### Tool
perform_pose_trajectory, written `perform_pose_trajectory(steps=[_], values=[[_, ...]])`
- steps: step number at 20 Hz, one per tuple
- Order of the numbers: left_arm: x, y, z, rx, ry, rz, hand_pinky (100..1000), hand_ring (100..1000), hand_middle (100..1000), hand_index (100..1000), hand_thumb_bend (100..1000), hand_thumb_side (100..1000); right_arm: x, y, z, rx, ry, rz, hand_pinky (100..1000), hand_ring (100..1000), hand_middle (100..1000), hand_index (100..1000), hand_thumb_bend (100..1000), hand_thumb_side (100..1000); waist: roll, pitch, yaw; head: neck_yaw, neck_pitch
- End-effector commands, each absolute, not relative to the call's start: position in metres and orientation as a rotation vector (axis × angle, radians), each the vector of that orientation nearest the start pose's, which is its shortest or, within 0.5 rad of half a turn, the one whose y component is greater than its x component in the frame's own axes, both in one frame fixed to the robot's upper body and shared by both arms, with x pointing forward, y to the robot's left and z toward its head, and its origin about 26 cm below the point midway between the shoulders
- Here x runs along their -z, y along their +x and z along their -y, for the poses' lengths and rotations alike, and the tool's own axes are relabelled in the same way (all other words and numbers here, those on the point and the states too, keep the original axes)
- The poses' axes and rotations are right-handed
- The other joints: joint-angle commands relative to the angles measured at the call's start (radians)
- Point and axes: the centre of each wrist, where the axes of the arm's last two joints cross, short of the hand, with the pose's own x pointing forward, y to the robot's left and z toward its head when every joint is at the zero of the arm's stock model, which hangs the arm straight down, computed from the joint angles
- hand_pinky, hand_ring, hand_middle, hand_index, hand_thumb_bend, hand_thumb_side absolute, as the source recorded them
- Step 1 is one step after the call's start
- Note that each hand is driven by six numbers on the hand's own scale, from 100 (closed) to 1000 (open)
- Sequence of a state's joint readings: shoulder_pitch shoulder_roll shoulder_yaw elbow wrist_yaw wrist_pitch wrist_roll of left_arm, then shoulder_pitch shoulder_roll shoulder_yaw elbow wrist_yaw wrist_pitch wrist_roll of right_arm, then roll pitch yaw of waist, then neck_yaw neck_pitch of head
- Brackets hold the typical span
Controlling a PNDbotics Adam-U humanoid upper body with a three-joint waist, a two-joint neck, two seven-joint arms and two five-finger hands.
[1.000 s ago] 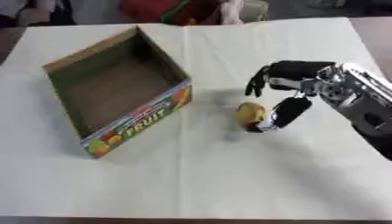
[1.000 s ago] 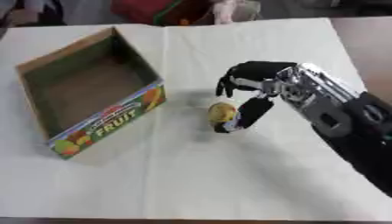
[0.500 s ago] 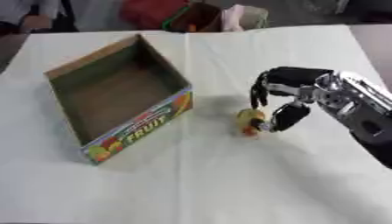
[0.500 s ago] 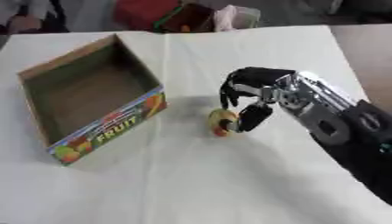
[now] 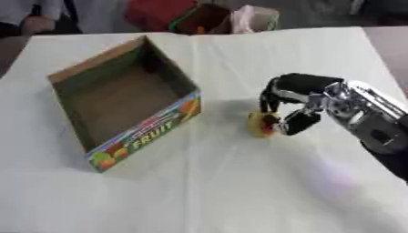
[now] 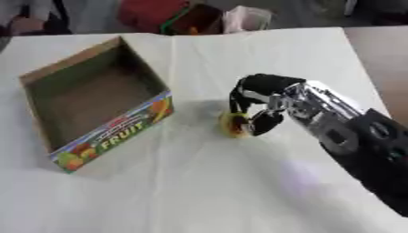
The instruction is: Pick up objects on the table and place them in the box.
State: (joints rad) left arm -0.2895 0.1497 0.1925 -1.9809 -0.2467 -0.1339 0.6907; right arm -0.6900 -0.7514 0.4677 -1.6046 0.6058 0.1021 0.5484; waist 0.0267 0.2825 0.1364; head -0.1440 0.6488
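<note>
The right hand's fingers (image 6: 253,98) partly hide a blurred yellow object (image 6: 232,124).

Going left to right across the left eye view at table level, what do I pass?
Cardboard fruit box → small yellow object → right robot hand, fingers curled around that object.

Both views are soft and slightly blurred throughout, with no crisp edges anywhere. Light is bright and even from above, washing the white tablecloth (image 5: 239,191) almost flat. The box (image 5: 119,109) keeps a dim, shaded interior, darkest along its walls, and casts a faint shadow onto the cloth just beside its printed side. Beyond the box's far edge the background falls dark and smeared. Silver parts of the right hand (image 6: 267,102) catch pale glare.
</note>
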Motion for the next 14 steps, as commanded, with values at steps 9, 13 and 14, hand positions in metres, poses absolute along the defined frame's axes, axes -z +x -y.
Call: perform_pose_trajectory(steps=[9, 13, 14], values=[[-0.195, 0.298, -0.283, -0.610, 0.792, 2.429, 406, 496, 447, 573, 100, 837, -0.276, 0.351, 0.238, -1.538, -0.859, 1.625, 532, 547, 361, 494, 100, 194, -0.004, -0.023, -0.003, -0.006, -0.002], [-0.195, 0.298, -0.284, -0.609, 0.794, 2.428, 406, 496, 447, 573, 100, 837, -0.298, 0.342, 0.233, -1.487, -0.873, 1.729, 533, 541, 351, 476, 100, 251, -0.005, -0.024, -0.003, -0.008, 0.002], [-0.195, 0.298, -0.284, -0.608, 0.793, 2.428, 406, 496, 447, 573, 100, 837, -0.305, 0.340, 0.231, -1.472, -0.876, 1.760, 534, 541, 350, 475, 100, 255, -0.005, -0.024, -0.004, -0.008, 0.004]])
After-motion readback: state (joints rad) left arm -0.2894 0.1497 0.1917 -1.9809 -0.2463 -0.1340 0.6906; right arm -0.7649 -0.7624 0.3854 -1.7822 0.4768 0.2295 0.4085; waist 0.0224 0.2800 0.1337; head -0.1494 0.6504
